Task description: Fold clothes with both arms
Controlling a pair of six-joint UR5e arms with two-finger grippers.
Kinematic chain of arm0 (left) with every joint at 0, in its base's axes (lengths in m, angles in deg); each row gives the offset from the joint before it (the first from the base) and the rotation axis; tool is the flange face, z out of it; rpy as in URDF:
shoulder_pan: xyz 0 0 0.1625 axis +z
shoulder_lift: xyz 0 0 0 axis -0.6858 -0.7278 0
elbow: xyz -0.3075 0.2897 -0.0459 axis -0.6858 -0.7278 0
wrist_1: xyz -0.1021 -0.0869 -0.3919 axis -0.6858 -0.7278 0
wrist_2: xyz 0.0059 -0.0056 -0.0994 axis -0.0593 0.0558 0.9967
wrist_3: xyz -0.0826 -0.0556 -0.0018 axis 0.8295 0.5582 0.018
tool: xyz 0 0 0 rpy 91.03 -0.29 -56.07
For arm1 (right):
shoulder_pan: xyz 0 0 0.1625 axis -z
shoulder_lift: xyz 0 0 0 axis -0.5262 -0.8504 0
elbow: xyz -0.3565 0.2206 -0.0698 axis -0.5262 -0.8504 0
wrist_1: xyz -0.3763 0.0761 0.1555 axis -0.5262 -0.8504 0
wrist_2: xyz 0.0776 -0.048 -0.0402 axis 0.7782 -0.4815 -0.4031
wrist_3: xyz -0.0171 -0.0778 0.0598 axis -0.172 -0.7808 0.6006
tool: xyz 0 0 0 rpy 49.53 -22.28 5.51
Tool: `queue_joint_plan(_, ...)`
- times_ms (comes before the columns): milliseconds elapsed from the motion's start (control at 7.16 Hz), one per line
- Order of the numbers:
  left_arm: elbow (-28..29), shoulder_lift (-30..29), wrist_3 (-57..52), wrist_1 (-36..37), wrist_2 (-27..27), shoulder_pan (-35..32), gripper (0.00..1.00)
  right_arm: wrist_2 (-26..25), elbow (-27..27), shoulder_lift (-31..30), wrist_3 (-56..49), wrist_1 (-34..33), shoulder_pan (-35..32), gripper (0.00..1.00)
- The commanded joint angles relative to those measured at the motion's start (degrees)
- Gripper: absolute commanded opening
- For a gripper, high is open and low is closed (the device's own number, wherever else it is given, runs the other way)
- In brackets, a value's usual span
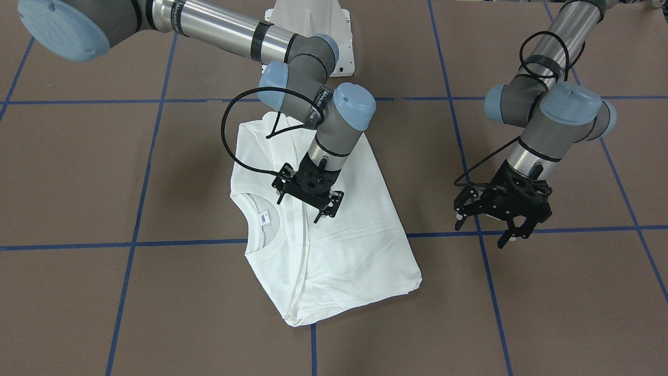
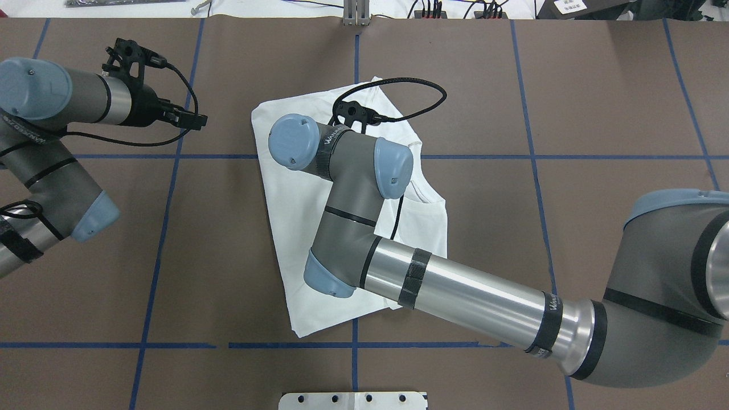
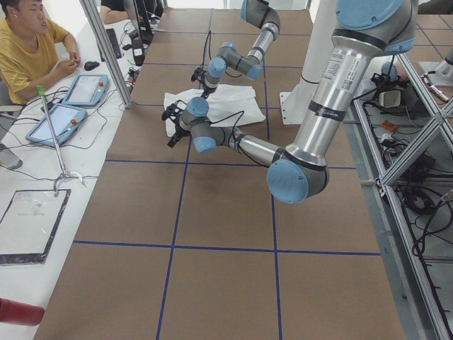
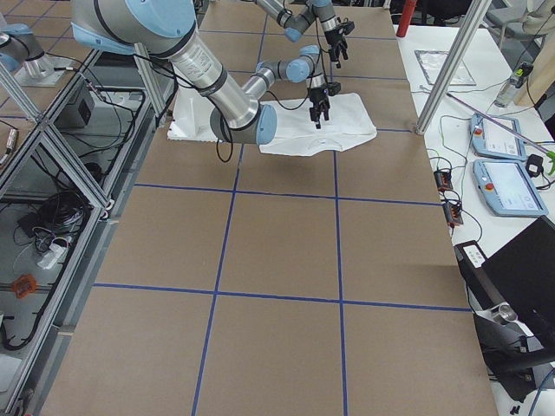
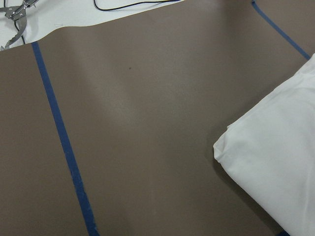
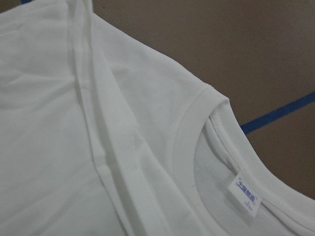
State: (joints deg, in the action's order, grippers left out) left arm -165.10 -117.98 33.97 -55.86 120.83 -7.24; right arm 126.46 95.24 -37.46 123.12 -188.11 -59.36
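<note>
The right hand [image 1: 298, 209] is out in front of the white pedestal base [image 1: 308, 26]. Its black fingers are spread apart and hold nothing. It hangs low over the middle of the T-shirt [image 1: 344, 245], with the fingertips pointing down at the cloth; I cannot tell whether they touch it. The left hand [image 1: 485, 232] is farther from the pedestal base, on the robot's left side. Its fingers are also spread and empty, and it is above the bare brown counter [image 1: 548, 313], apart from the cloth.

The T-shirt lies flat on the counter, near the pedestal base and on the side away from the robot. It is plain white and thin. It is folded into a rough rectangle that sits crooked to the blue tape lines [image 1: 182, 243]. The sleeves are turned in, so that a long hem makes a raised strip from beside the neck down to the corner farthest from the pedestal base. The ribbed round neck [image 1: 250, 206] opens toward the robot's right side, and inside it is a small white label [image 1: 263, 218] with blue print. The edges of the fold are soft and thick, and the surface shows only light wrinkles. No printed text shows on the upper face.
</note>
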Motion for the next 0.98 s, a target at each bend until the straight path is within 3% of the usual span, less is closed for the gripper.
queue_joint_plan(0,-0.14,0.07,0.00,0.00,0.00,0.00,1.00,0.17,-1.70,0.15,-1.79,-1.22,0.28,1.00)
queue_joint_plan(837,-0.67,0.07,0.00,0.08,0.00,0.00,1.00,0.43,-0.66,0.77,-14.33,-14.81,-0.76,1.00)
